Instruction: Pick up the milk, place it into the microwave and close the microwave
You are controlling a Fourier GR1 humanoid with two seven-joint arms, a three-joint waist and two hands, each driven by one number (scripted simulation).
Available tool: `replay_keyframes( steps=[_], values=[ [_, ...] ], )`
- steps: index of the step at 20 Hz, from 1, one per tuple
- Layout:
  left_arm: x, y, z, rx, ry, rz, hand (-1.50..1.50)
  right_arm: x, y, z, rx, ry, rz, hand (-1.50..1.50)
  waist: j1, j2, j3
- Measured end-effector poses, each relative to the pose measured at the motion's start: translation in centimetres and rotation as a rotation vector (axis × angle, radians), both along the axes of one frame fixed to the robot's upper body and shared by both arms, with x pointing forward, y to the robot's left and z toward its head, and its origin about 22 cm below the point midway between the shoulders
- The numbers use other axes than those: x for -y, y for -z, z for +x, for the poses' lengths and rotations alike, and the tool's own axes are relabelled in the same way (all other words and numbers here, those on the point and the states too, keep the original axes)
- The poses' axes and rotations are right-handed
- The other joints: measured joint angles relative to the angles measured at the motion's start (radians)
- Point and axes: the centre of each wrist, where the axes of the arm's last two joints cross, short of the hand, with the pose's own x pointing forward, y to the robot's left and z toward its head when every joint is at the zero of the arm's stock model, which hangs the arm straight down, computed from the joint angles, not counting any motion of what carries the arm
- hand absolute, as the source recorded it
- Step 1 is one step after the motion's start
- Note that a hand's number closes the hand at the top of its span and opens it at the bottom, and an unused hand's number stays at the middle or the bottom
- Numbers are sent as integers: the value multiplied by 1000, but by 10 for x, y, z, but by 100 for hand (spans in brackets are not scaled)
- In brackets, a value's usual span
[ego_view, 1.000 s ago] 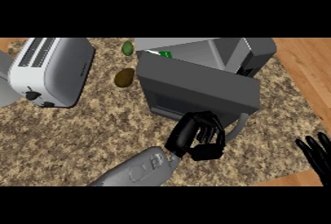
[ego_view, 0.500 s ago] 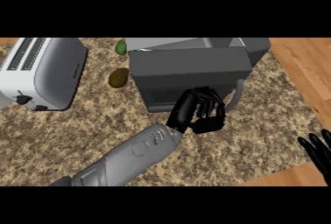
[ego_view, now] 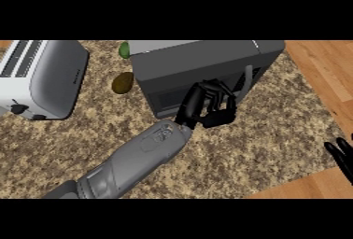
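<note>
Right hand (ego_view: pixel 342 156): at the view's right edge, low, over the join of counter and wood floor; fingers straight and upright, holding nothing, resting.
Left forearm (ego_view: pixel 134 161): grey, rising from the lower left edge toward the upper right, across the counter.
Counter (ego_view: pixel 262 140): speckled brown stone; wood floor shows beyond it to the right.
Left hand (ego_view: pixel 210 105): black, fingers curled, set against the front face of the microwave, beside the handle; nothing visible in its grasp.
Microwave (ego_view: pixel 200 60): dark grey box at upper centre; long axis runs left to right, tilted slightly; front faces the lower edge of the view.
Microwave door (ego_view: pixel 165 95): lies flush with the body, closed.
Handle (ego_view: pixel 246 77): pale bar, upright, toward the right end of the front.
Microwave contents: cannot tell; interior hidden.
Milk: not visible anywhere in the view; position and heading cannot be told.
Toaster (ego_view: pixel 45 77): silver, at left, well apart from the microwave; slots at its far left.
Brown item (ego_view: pixel 123 82): oval, just left of the microwave.
Green item (ego_view: pixel 124 49): farther back, beside the microwave's rear left corner.
</note>
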Motion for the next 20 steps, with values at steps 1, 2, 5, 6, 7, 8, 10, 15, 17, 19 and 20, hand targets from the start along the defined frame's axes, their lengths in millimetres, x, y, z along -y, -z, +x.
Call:
replay_keyframes(
  steps=[1,2,5,6,7,8,10,15,17,19,20],
  values=[
    [0,0,0,-6,-3,-10,150,0,-1,1,3,-1,1,-150,-2,-1,0],
    [0,0,0,-11,-4,-21,150,0,-3,2,7,-2,1,-150,-3,-1,0],
    [-1,0,1,-25,-12,-57,150,0,-6,3,14,-8,6,-150,-8,0,1],
    [-1,0,1,-31,-12,-70,150,0,-6,3,13,-9,11,-150,-9,-1,2],
    [-2,0,1,-35,-17,-83,150,1,-7,3,16,-11,12,-150,-12,-1,2],
    [-2,0,1,-39,-20,-93,150,1,-8,4,17,-14,15,-150,-13,0,2],
    [-2,0,1,-41,-24,-108,150,1,-11,5,25,-22,16,-150,-14,0,2],
    [-2,2,0,-16,-39,-125,150,1,-15,6,33,-57,17,-150,-19,3,3],
    [-2,2,0,-10,-46,-136,150,-1,-18,7,41,-74,18,-150,-21,4,3],
    [-2,3,0,-3,-54,-146,150,-1,-20,7,44,-89,18,-150,-24,5,3],
    [-2,3,0,2,-57,-148,150,-1,-22,7,48,-96,20,-150,-25,6,3]
  ],
)
